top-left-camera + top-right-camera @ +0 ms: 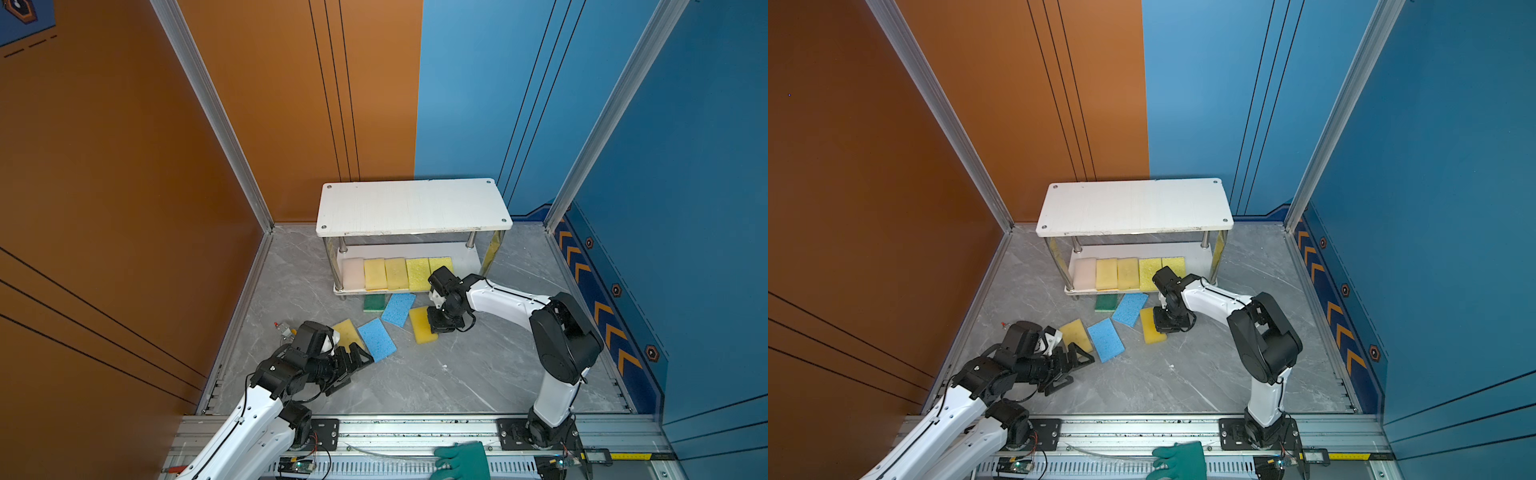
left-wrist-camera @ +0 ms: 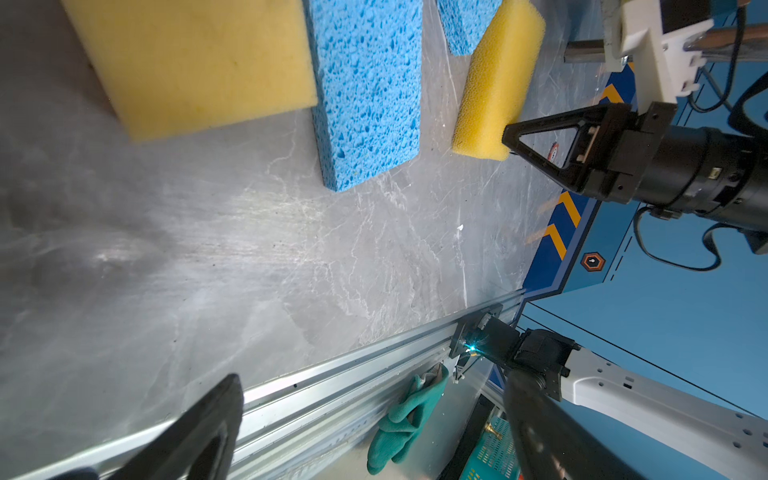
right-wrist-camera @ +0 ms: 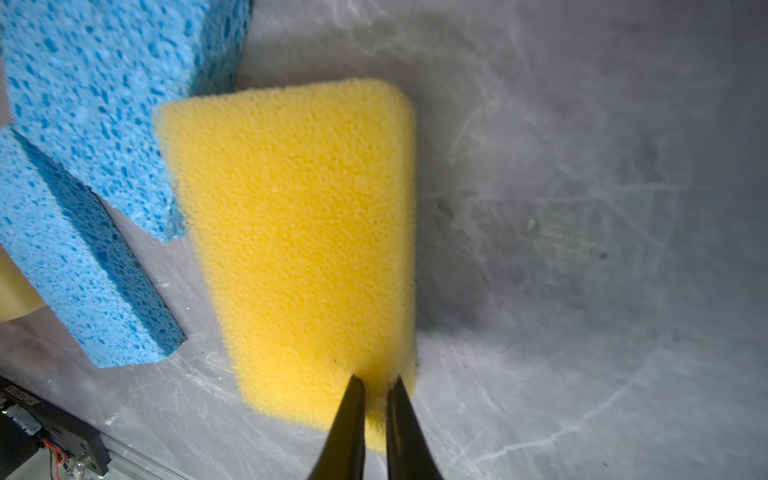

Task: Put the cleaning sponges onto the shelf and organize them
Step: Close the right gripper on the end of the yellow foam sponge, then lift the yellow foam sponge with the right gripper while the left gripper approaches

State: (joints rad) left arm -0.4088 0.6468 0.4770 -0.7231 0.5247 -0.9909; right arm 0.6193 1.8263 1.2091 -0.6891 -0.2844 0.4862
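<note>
1. Bright yellow rectangular foam sponge [image 3: 299,232], fine-pored, lies on grey marbled floor [image 1: 457,374] in front of the white two-tier chrome-posted shelf [image 1: 411,205].
2. Right gripper [image 3: 376,386] pinches its near right corner.
3. Porous light blue rectangular sponge [image 1: 398,308] just left.
4. Left gripper [image 1: 353,371] spread, well apart at near left.

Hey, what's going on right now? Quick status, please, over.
Right gripper shut on yellow sponge, at its edge. Left gripper open, empty. Five sponges on shelf, lower tier. Blue sponge beside the yellow one; path looks clear.
</note>
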